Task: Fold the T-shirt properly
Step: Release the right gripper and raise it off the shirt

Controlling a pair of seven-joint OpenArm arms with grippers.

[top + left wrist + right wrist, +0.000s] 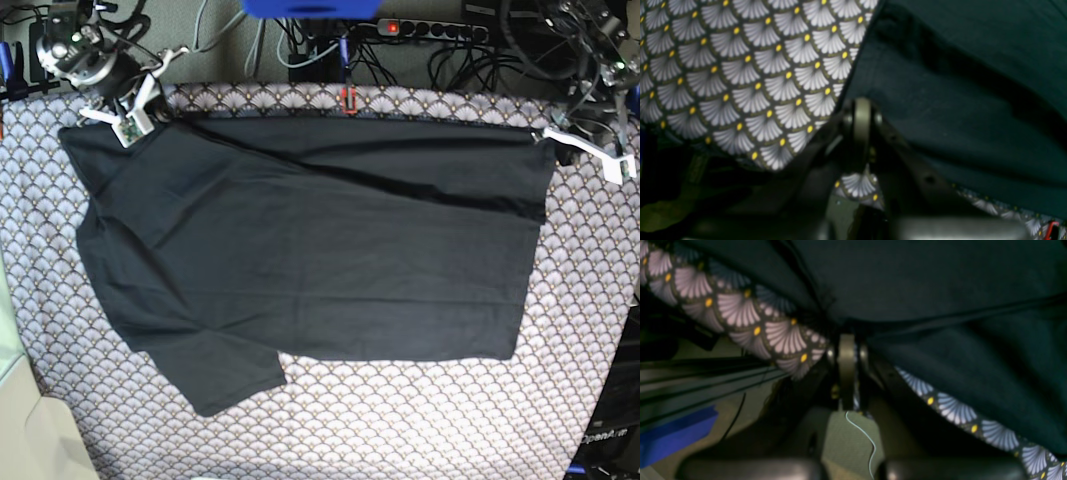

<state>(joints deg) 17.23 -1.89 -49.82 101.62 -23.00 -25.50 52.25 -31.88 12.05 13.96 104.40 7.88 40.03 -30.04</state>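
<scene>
The dark T-shirt point(320, 250) lies spread on the scallop-patterned tablecloth point(400, 420), one sleeve pointing to the front left. Its far edge is pulled into a straight line between my two grippers. At the far right corner, my left gripper point(553, 134) is shut on the T-shirt's corner; up close, the closed fingers point(862, 113) meet the T-shirt point(957, 100) at its edge. My right gripper point(142, 117) is shut on the far edge, some way in from the far left corner. There, creases in the T-shirt point(923, 290) run out from its closed fingers point(846, 350).
Behind the table's far edge are a power strip and tangled cables point(430, 30), with a blue object point(310, 8) above them. A small red clip point(348, 98) sits on the tablecloth's far edge. Both grippers work right at that edge, with floor showing below point(846, 440).
</scene>
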